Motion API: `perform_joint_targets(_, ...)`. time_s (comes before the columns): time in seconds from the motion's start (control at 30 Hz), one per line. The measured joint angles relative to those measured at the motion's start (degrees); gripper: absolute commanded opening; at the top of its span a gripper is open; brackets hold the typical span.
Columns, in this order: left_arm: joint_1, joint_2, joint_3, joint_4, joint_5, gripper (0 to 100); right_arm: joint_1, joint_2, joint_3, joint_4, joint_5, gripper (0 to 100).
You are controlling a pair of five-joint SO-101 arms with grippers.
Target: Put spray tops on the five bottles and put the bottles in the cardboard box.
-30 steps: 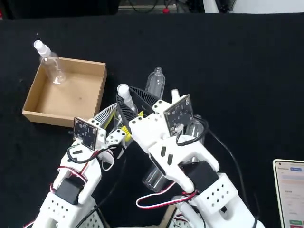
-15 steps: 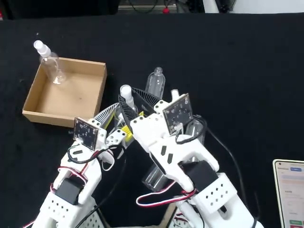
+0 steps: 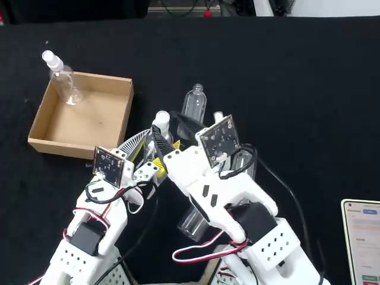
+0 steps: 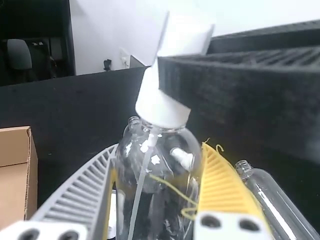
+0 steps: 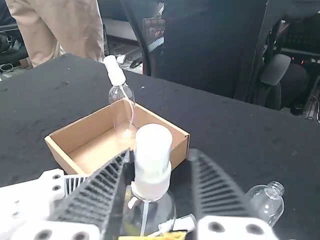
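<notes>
High view
- Cardboard box (image 3: 89,122): sat on the black table, to the left of both arms.
- Capped bottle (image 3: 65,83): stood upright in the box's far corner, with a white top on.
- Open bottle (image 3: 194,102): lay on its side without a top, just beyond the grippers.
- Lying bottle (image 3: 193,221): lay on its side beneath the right arm.
- Left gripper (image 3: 147,148) and right gripper (image 3: 169,126): met at mid-table beside the box, with the spray top (image 3: 160,119) between the right one's black fingers.

Left wrist view
- Left gripper: its grey and yellow fingers were closed against either side of the held bottle (image 4: 155,175), which stood upright.
- Spray top: sat tilted on the held bottle's neck, with its tube running down inside. A black finger of the right gripper pressed against its side.

Right wrist view
- Right gripper: was parted around the spray top. One black finger touched it and the other stood off with a gap showing.
- Box: lay just past the spray top, with the capped bottle in its far corner.
</notes>
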Motion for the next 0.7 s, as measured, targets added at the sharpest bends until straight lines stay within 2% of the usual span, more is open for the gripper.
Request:
perform_joint_targets(0.17,0.0,0.0,0.0,0.0,0.0,11,0.2,0.6,-4.7,4.0,0.0,20.8)
perform_joint_targets(0.5,-0.3,-0.1,0.0,-0.1,0.0,11,0.3,1.0,-21.3,19.2,0.0,20.8)
perform_joint_targets(0.7,-0.3,-0.1,0.0,-0.1,0.0,11,7.3,1.0,-21.5,23.6,0.1,20.8)
